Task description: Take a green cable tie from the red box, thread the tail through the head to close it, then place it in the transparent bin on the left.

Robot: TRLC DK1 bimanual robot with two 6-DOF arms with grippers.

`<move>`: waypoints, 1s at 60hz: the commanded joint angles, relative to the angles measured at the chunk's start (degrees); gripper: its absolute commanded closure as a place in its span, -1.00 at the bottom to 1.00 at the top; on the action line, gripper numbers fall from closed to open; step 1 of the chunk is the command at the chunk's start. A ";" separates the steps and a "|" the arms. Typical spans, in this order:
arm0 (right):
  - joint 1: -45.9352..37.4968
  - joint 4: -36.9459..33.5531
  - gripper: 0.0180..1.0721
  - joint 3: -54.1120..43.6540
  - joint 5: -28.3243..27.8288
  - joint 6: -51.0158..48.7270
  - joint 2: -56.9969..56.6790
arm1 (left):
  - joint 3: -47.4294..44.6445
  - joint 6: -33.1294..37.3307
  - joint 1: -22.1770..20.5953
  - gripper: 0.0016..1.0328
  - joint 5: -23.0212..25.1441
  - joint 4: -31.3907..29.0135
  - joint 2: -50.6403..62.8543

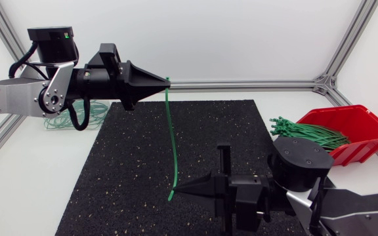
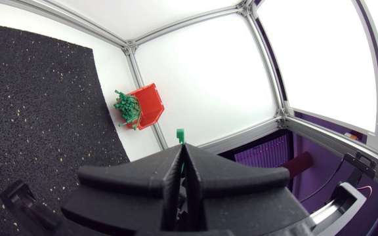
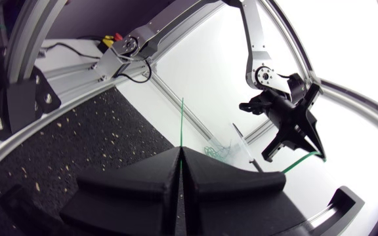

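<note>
Head view: the left gripper (image 1: 166,81), fingers pressed together, pinches the upper end of a slim green plastic cable tie (image 1: 173,137). The tie hangs over the black speckled rubber mat (image 1: 123,177), and the right gripper (image 1: 174,191) pinches its lower end. The red plastic box (image 1: 366,131) (a bundle of green ties (image 1: 307,133) spilling over its rim) sits at the right.

Left wrist view: the tie's end pokes out just past the closed fingertips.

Right wrist view: the tie rises from the clamped fingers, and the left gripper ahead grips the other end.
</note>
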 commanded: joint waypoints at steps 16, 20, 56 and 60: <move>2.25 -8.44 0.89 3.52 -5.68 25.76 -4.05 | -2.71 -0.97 -0.77 0.92 -0.36 0.35 -3.96; 2.34 -9.85 0.89 3.61 -8.32 29.10 -4.84 | -2.97 -0.97 -0.77 0.92 -0.45 0.35 -4.48; -7.51 -32.61 0.89 21.01 -39.43 69.44 -2.03 | -6.05 0.08 -1.56 0.92 -1.50 0.35 -8.44; -5.22 -37.80 0.89 21.89 -39.52 70.14 -4.66 | -6.58 0.70 -1.65 0.92 -1.68 0.35 -9.32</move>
